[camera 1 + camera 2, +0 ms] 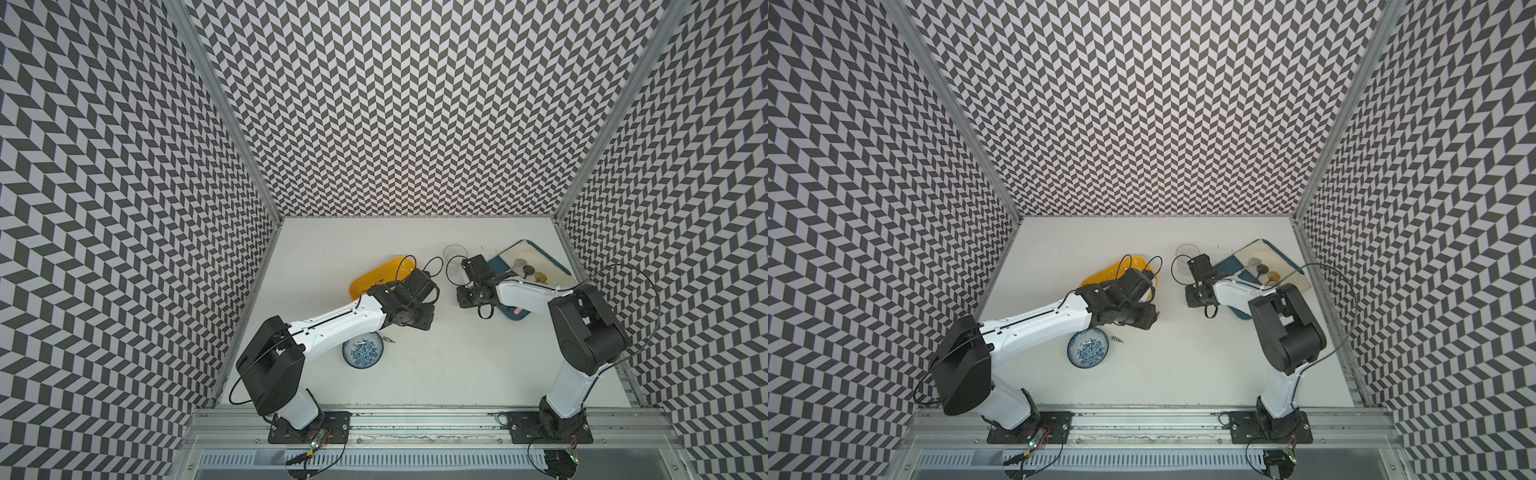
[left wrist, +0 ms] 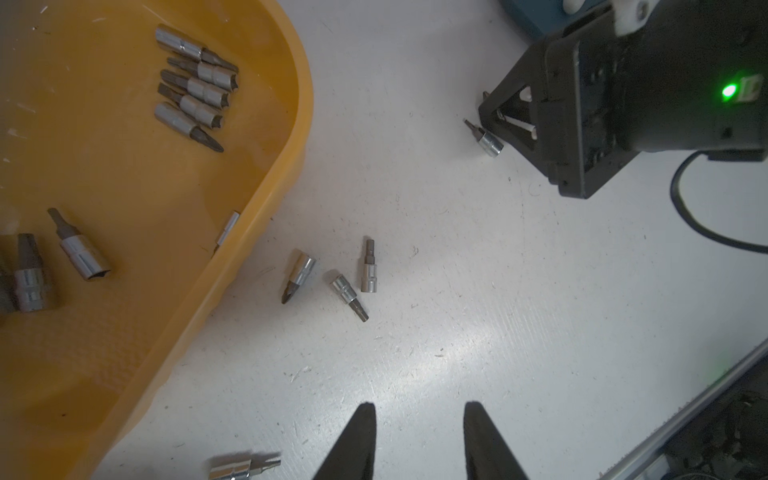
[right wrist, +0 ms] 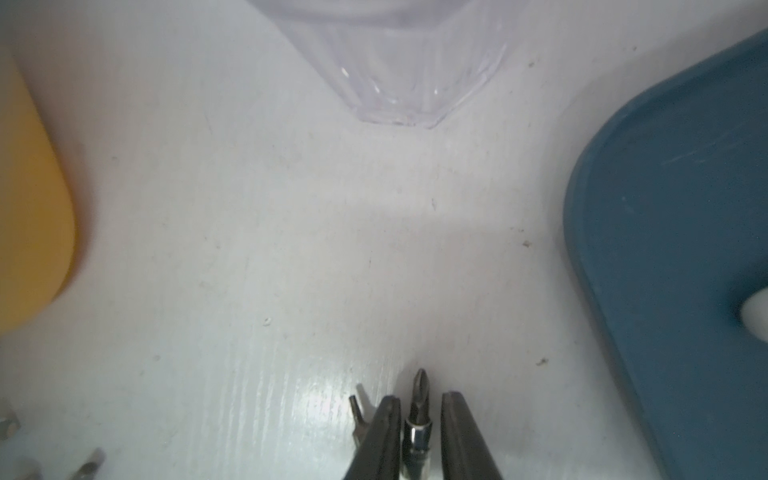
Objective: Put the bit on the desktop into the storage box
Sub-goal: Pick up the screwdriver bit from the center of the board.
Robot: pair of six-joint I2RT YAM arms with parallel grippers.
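The yellow storage box [image 1: 370, 278], at ten o'clock on the desktop [image 1: 457, 365], shows its stored bits [image 2: 195, 83] clearly only to the left wrist, where the left gripper [image 2: 419, 404] gapes empty near loose bits [image 2: 345, 286], while at the box's three o'clock the right gripper [image 3: 422, 397] closes around a Phillips bit [image 3: 417, 415].

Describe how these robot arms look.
The left arm and right arm have white shells and bulky black joints. Thin black cables loop off the wrists. The left gripper and right gripper each have two black tapered fingers. A green light glows on the right wrist.
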